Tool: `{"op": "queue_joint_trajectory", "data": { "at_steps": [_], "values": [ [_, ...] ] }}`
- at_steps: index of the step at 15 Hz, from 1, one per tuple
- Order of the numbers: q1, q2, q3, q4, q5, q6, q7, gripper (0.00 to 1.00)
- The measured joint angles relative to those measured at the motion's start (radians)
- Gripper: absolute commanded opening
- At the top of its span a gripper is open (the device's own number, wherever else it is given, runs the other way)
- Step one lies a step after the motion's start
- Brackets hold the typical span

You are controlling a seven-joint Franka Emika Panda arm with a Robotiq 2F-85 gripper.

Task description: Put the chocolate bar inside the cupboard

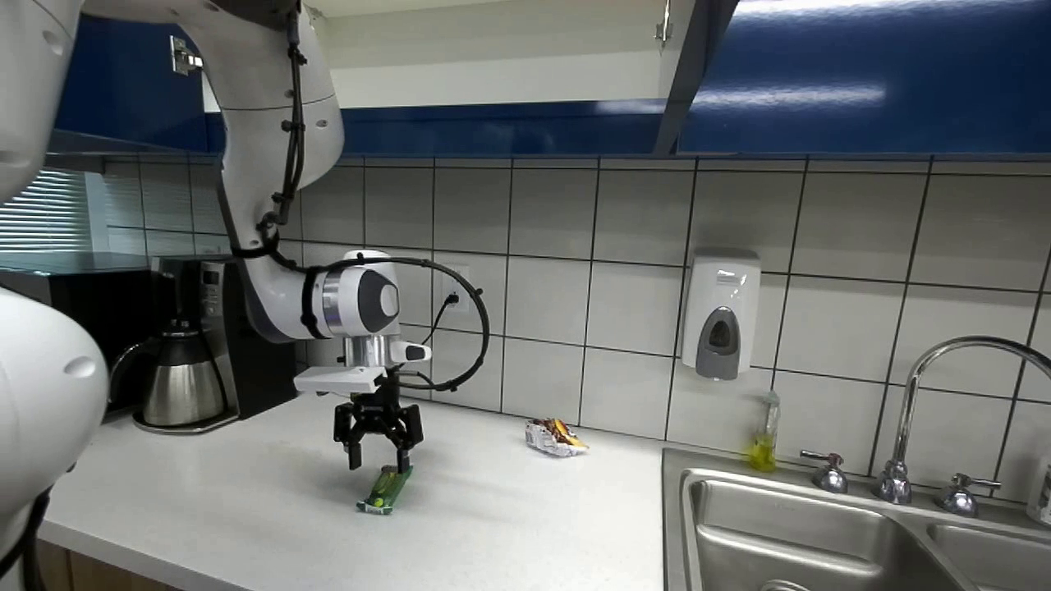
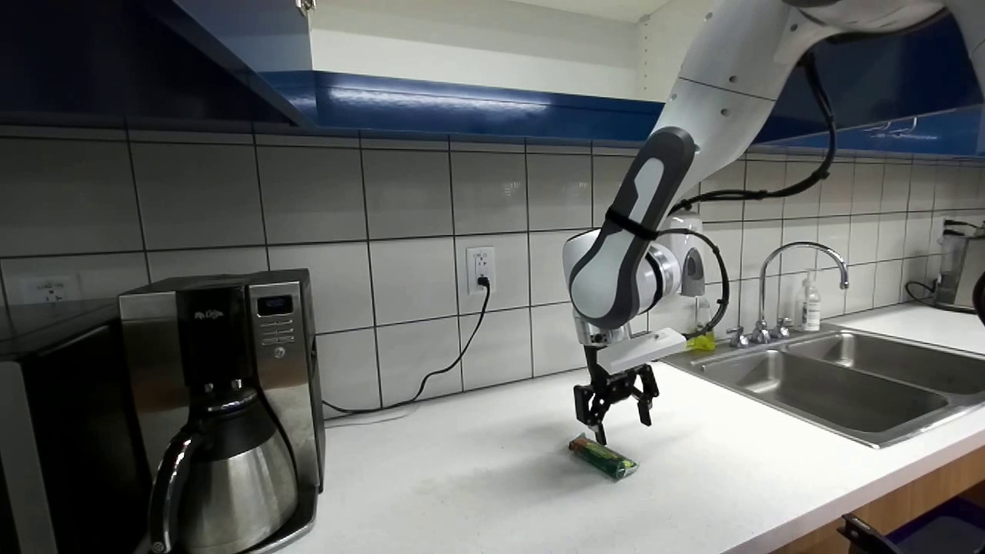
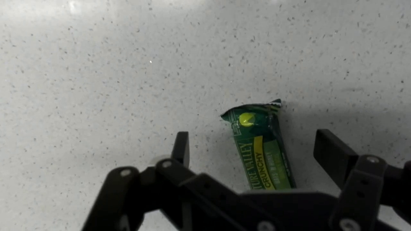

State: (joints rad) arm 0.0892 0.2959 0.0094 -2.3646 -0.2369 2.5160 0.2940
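Jaws spread, empty — chocolate bar [image 3: 261, 149] on the counter [image 1: 509, 525], cupboard [image 1: 493, 82] already open; grasping, lifting and stowing all seem left.

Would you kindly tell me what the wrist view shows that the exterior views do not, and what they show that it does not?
Only the wrist view shows the word CRUNCHY readably on the chocolate bar, and fine speckles in the counter.

Only the exterior views, both of them, show the open cupboard, the coffee maker, the sink, the soap dispenser and the robot arm.

All share the chocolate bar lying on the counter and the fingers standing apart.
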Motion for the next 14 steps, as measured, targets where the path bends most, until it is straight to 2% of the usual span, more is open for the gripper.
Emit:
{"op": "queue_joint_trajectory", "data": {
  "at_steps": [6,14],
  "values": [
    [0.046,0.094,-0.028,0.079,0.001,0.000,0.015,1.00],
    [0.046,0.098,-0.030,0.078,0.001,0.000,0.015,1.00]
  ]
}}
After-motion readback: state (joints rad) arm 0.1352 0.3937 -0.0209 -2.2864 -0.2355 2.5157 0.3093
